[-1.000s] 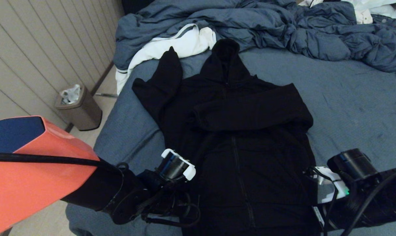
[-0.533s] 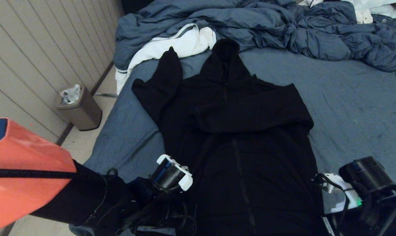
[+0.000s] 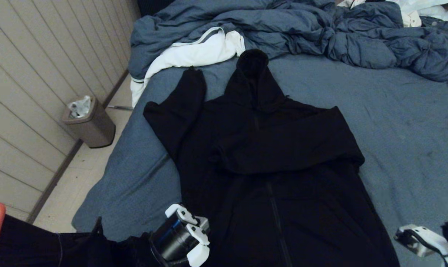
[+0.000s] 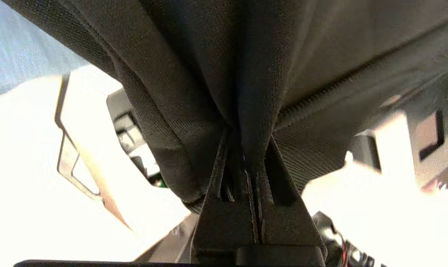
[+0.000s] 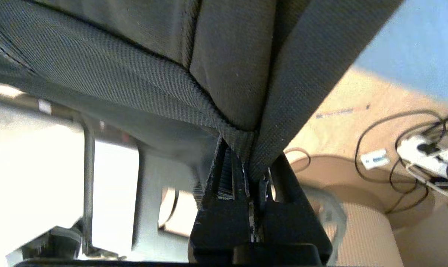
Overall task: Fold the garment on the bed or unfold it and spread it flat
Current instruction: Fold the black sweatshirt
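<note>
Both arms now sit higher and nearer the robot than a second ago: the left gripper [image 4: 246,174] and right gripper [image 5: 246,174], each clamped on the hem, drag the hoodie [image 3: 268,155] toward the near edge of the bed [image 3: 394,111]. Its hood and left sleeve slide away from the white cloth [image 3: 194,53], and the folded right sleeve shifts nearer too.
</note>
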